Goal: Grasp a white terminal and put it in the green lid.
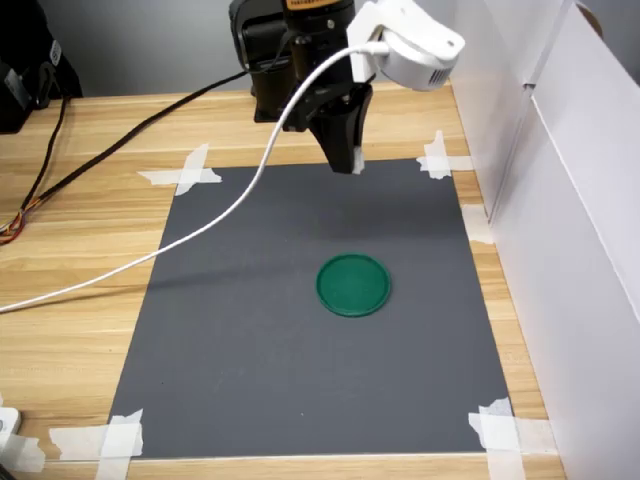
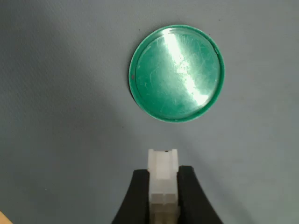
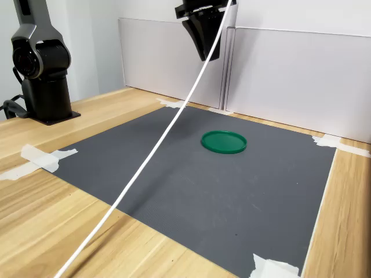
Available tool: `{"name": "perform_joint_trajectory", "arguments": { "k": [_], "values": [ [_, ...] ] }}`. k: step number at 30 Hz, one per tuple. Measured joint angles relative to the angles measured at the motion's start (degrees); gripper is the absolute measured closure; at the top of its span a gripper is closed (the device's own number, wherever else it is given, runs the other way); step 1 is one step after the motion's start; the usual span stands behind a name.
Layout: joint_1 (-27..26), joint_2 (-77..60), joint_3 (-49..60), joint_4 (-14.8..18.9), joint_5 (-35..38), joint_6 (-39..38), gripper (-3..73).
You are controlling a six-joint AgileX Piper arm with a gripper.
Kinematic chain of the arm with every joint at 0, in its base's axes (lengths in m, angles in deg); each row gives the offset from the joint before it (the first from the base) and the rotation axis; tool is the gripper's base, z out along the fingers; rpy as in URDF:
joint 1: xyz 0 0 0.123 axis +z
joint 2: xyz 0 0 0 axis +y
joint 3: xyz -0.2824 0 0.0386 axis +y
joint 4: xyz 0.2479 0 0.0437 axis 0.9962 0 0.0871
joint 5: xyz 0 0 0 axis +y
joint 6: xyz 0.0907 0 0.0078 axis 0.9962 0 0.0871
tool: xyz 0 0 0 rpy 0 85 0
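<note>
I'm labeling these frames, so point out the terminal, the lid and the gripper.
Terminal (image 2: pixel 163 169), wrist view, its top block.
Lid (image 1: pixel 353 285), first exterior view, its centre.
Gripper (image 2: pixel 163 198), wrist view, between the fingers.

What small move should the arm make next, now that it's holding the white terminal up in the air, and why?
Probably carry the terminal forward until it hangs over the green lid, then lower. The gripper is shut on the white terminal, and the second exterior view shows it high above the mat. In the wrist view the lid lies ahead of the fingertips, not under them, and is empty.
</note>
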Motion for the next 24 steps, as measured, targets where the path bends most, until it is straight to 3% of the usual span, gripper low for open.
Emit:
{"name": "perform_joint_trajectory", "arguments": {
  "k": [6,13,24],
  "values": [
    [0.0,8.9,-4.0,-0.9,1.8,2.5,60.8],
    [0.0,16.9,-4.0,-4.6,-3.6,4.3,60.8],
    [0.0,22.9,-4.0,-4.6,-7.0,5.3,60.8]
  ]
}}
